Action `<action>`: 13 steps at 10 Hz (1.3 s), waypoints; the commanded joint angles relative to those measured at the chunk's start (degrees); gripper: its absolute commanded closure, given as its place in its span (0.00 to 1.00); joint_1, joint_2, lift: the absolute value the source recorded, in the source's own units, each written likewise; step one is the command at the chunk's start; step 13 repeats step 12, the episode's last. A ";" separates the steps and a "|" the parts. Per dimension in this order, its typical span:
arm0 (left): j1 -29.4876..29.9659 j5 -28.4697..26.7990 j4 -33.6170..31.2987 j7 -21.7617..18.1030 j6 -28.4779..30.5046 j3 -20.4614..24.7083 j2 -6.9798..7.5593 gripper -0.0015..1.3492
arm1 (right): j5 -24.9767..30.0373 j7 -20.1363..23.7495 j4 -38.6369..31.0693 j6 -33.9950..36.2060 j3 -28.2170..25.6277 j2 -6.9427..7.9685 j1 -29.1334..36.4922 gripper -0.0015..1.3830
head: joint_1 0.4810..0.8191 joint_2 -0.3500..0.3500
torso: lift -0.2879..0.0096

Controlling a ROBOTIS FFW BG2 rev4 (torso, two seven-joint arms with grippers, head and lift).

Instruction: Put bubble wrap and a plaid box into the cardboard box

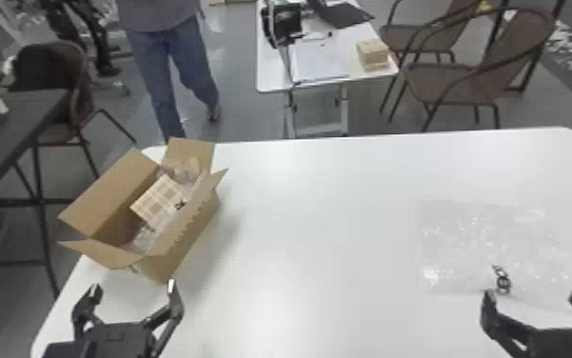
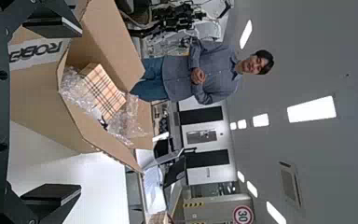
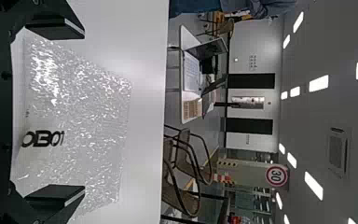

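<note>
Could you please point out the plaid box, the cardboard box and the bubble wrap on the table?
Plaid box (image 1: 158, 201), head view, checked face.
Cardboard box (image 1: 111, 193), head view, wide left flap.
Bubble wrap (image 1: 494, 247), head view, sheet's middle.

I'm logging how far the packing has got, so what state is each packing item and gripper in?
Rectangular brown cardboard box: open, flaps spread.
Beige plaid box: inside it, tilted.
Clear plastic bubble wrap in the cardboard box: crumpled.
Clear bubble wrap sheet with black lettering: spread flat.
Left gripper: jaws open, empty.
Right gripper: jaws open, empty.
</note>
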 commanded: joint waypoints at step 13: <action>0.59 2.98 -0.35 -0.36 0.33 -4.62 -0.15 0.10 | -1.67 0.01 -0.62 0.74 1.76 -1.81 0.59 0.09 | 0.63 0.70 | 0.62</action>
